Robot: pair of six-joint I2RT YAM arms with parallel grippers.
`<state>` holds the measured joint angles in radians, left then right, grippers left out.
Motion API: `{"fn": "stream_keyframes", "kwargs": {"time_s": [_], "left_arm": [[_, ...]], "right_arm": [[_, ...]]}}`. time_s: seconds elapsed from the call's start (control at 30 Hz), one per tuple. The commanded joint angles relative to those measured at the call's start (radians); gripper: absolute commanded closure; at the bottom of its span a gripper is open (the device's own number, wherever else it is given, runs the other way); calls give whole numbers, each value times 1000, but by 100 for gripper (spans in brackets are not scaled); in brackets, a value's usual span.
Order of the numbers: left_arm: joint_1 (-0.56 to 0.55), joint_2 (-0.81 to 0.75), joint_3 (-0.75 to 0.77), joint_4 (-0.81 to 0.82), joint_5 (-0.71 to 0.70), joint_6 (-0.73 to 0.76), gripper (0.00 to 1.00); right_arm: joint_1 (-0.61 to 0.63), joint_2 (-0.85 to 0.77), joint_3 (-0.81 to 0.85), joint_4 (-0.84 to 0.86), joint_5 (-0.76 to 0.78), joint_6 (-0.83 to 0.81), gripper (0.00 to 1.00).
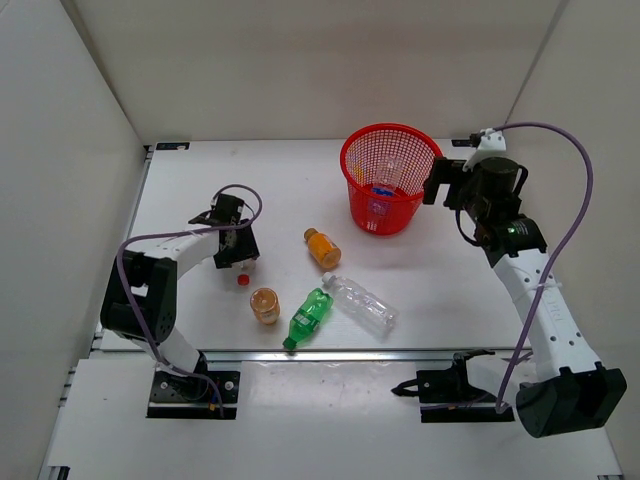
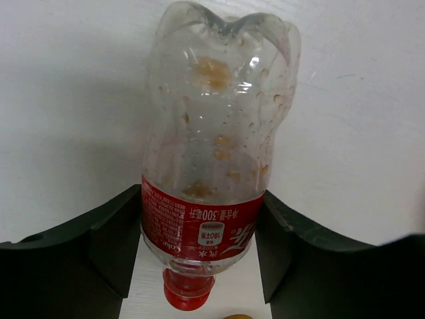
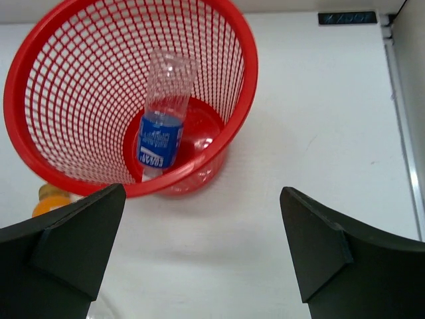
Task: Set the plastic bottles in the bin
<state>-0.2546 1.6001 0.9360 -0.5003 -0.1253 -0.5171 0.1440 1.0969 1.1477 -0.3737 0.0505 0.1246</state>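
You are looking at a white table (image 1: pixel 450 270) boxed in by plain off-white panels: a back wall (image 1: pixel 320 60), a left wall (image 1: pixel 60 150) and a right wall (image 1: pixel 600 90). A metal rail (image 1: pixel 330 353) runs along its near edge. The light is even, with soft shadows.

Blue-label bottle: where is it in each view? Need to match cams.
Top external: blue-label bottle lies inside the bin, upper right of centre.
Left wrist: not in it; the red-label bottle fills the view.
Right wrist: upper left, leaning inside the bin.
Shared landmark: the red bin, seen in top external and right wrist only.
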Motion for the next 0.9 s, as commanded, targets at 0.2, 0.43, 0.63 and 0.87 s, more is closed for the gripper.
{"fn": "stream_keyframes", "kwargs": {"time_s": [0.2,0.43,0.63,0.87], "left_arm": [[8,-132,119,77,136,78,58],[-73,-301,155,259,499,121,67],[-179,-410,11,400,906,88,57],[-218,-512,-153,630,1061,-95,60]], "right_arm": [[118,-74,-28,-45,-132,20,1],[318,18,10,-2,-309,19,2],[338,21,-64,282,-603,168,2],[434,-11,-167,482,-590,277,2]]}}
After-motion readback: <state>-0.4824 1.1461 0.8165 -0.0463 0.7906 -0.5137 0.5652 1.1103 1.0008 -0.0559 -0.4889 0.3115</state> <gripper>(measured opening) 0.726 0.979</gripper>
